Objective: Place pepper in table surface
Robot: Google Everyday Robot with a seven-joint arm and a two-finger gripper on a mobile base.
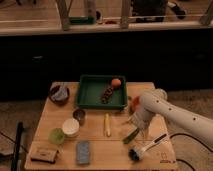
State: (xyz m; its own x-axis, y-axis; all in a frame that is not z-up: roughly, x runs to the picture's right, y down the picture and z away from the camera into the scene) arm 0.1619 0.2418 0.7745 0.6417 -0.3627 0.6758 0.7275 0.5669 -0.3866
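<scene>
Downward, end effector point(138, 126) at pepper point(131, 135)

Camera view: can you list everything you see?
table surface: one, light tan, under everything.
tray: one, dark green, back middle.
round item: one, orange, in tray.
lumpy item: one, dark brown, in tray.
bowl: one, dark, back left.
small cup: one, dark, left of centre.
tub: one, cream, in front of small cup.
disc: one, light green, left of tub.
stick: one, pale yellow, centre.
pepper: one, dark green, by the gripper.
brush: one, dark head, pale handle, front right.
sponge: one, blue-grey, front.
block: one, brown, front left.
arm: one, white, from the right.
gripper: one, pale, table's right side, beside pepper.
</scene>
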